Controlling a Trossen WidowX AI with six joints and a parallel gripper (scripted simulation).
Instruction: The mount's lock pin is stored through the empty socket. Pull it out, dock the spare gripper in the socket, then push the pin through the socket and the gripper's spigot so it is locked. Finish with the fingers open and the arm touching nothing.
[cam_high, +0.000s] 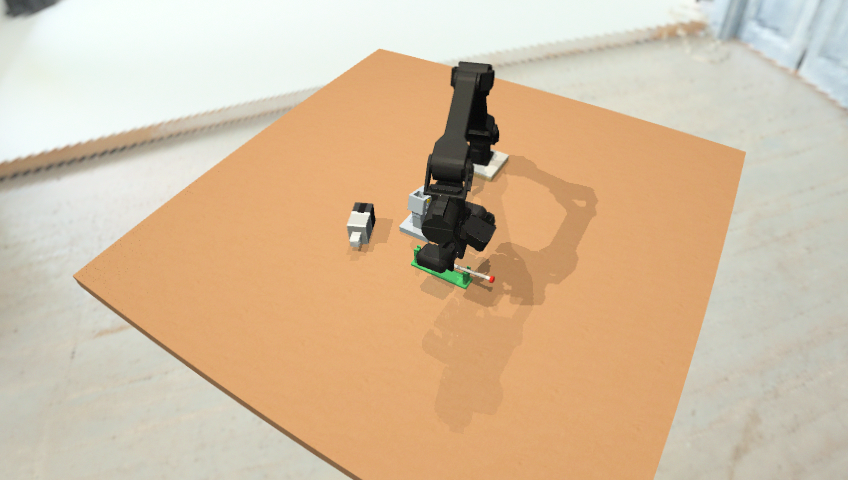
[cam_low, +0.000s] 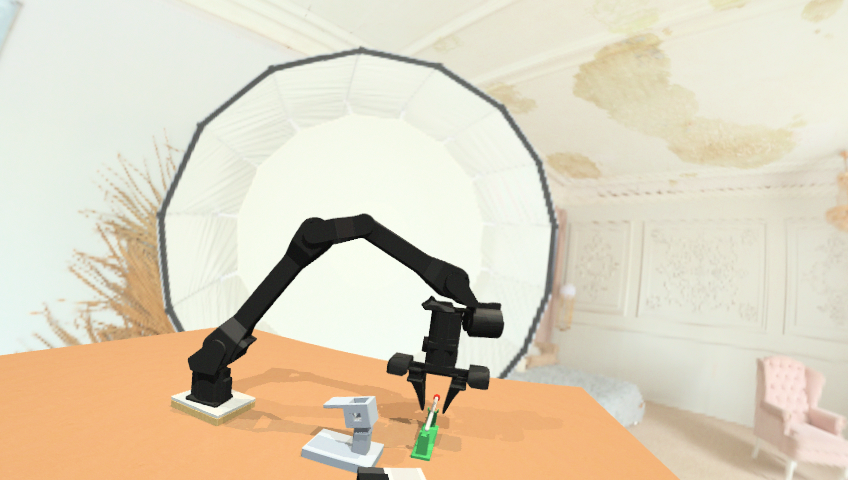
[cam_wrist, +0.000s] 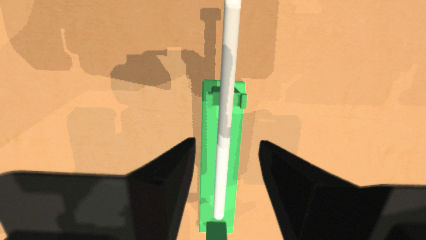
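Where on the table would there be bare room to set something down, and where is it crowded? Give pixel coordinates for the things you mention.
Bare: left of the spare gripper (cam_high: 359, 222) in the top view, and the near corner below it. Crowded: around the mount (cam_high: 418, 203) (cam_low: 360, 412), green rack (cam_high: 441, 274) (cam_low: 424, 443) (cam_wrist: 210, 165) and end effector (cam_low: 434, 411) (cam_wrist: 227, 146).

The green stand (cam_high: 443, 276) (cam_low: 421, 450) (cam_wrist: 209, 150) is bright, with darker green shading. Above it, the lock pin (cam_high: 474, 273) (cam_low: 430, 414) (cam_wrist: 229, 60) is white, its head (cam_high: 491, 278) (cam_low: 436, 396) red. Beside the stand, the mount (cam_high: 410, 227) (cam_low: 339, 444) is plain pale blue-grey. Farther from the stand, the spare gripper (cam_high: 358, 223) (cam_low: 407, 474) is white and black. Over the stand, the gripper (cam_high: 453, 265) (cam_low: 434, 411) (cam_wrist: 227, 146) is black. Around the stand, the tabletop (cam_high: 238, 297) (cam_low: 119, 386) (cam_wrist: 350, 150) is orange-tan, patterned with brown shadows.
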